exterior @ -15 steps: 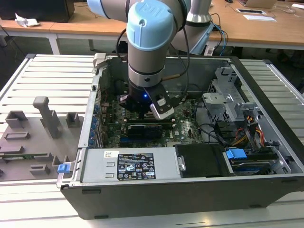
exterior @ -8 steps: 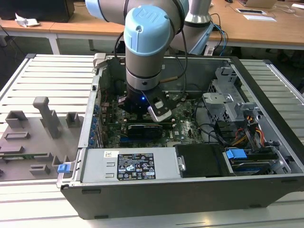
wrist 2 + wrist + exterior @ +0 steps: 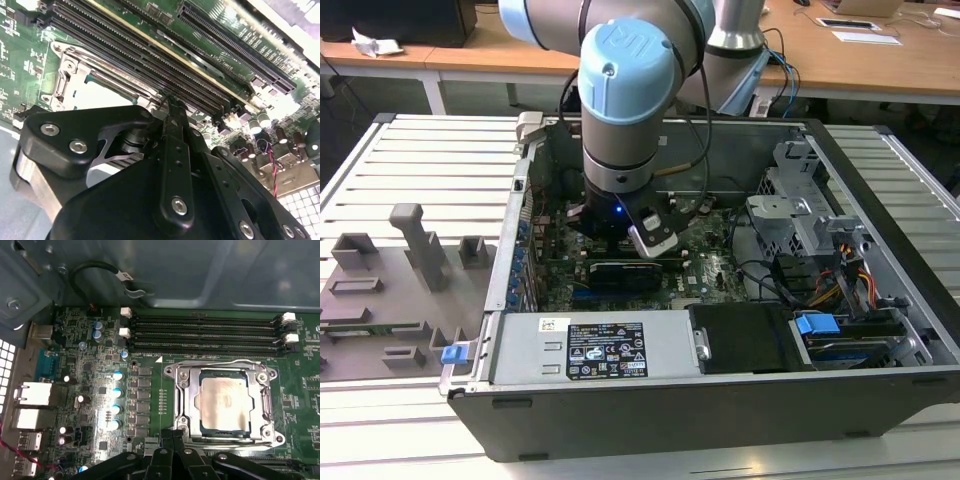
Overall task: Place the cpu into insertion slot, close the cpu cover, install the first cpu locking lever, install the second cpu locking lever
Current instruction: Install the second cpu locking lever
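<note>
- The cpu (image 3: 223, 405) lies flat in the insertion slot (image 3: 186, 405), its pale metal top facing up in the first wrist view; placing it looks done.
- The cpu cover (image 3: 265, 399) appears folded down around the chip, its silver frame bordering the cut-out on all sides, so I judge the closing step done or nearly so.
- Whether either locking lever is latched is unclear; thin metal runs along the frame's edges, but I cannot tell a hooked lever from a free one. Those two steps I count as open.
- The pincer (image 3: 172, 436) sits at about 6 o'clock of the socket in the first wrist view, just beside the frame's edge, its black fingers pressed together with no gap and nothing seen between them.
- In the second wrist view the pincer body (image 3: 170, 200) blocks most of the socket; a corner of bright frame (image 3: 75, 82) peeks out at 10 o'clock.
- In the exterior view the arm (image 3: 625, 110) stands over the motherboard (image 3: 705, 255) inside the open computer case (image 3: 880, 230), hiding the socket.
</note>
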